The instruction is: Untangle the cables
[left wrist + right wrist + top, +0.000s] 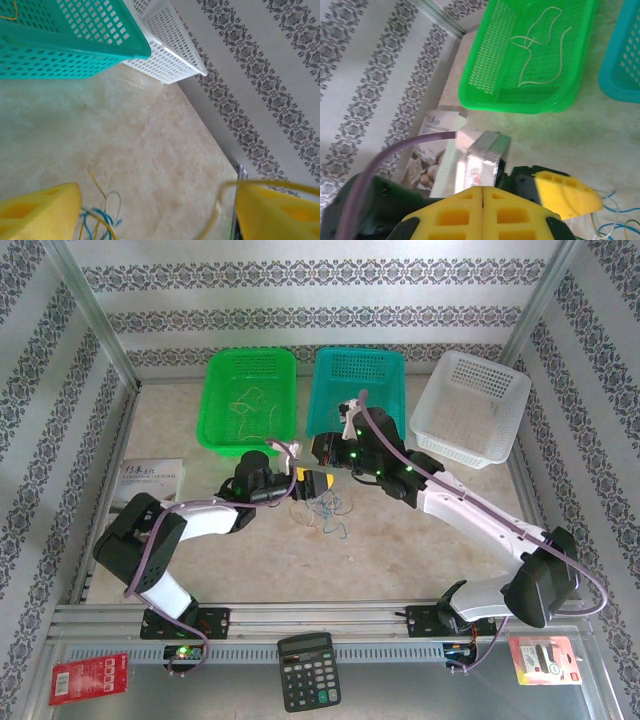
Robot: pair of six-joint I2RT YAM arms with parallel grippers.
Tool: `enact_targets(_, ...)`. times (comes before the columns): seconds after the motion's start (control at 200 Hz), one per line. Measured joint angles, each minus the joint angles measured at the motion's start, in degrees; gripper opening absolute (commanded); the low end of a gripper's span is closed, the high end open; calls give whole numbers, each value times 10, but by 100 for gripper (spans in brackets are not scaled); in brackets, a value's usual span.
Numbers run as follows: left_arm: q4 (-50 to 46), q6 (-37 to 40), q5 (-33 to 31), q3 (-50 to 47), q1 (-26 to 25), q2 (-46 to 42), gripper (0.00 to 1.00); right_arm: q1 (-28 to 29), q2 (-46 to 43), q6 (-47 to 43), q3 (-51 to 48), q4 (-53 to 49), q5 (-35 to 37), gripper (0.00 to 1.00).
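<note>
The cables lie in a small tangle of blue, yellow and whitish wire on the table in front of the teal basket. My left gripper is right beside the tangle and stands open. In the left wrist view the blue and yellow strands lie by its left finger, and one yellow wire arches over its right finger. Just behind it, my right gripper is shut. Its yellow pads are pressed together with nothing visible between them.
Three baskets stand in a row at the back. The green basket holds a pale wire. The teal basket holds a bit of yellow wire. The white basket is on the right. A booklet lies left and a calculator near the front.
</note>
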Motion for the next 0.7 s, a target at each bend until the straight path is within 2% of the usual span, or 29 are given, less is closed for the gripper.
enact_targets(0.2, 49, -23, 5, 22, -3, 45, 31, 0, -31, 23, 0, 23, -10, 0)
enact_targets(0.245, 58, -29, 6, 23, -3, 50, 26, -1, -38, 28, 0, 26, -13, 0)
enact_targets(0.699, 106, -51, 11, 5, -3, 54, 24, -26, -45, 33, 117, 33, -36, 0)
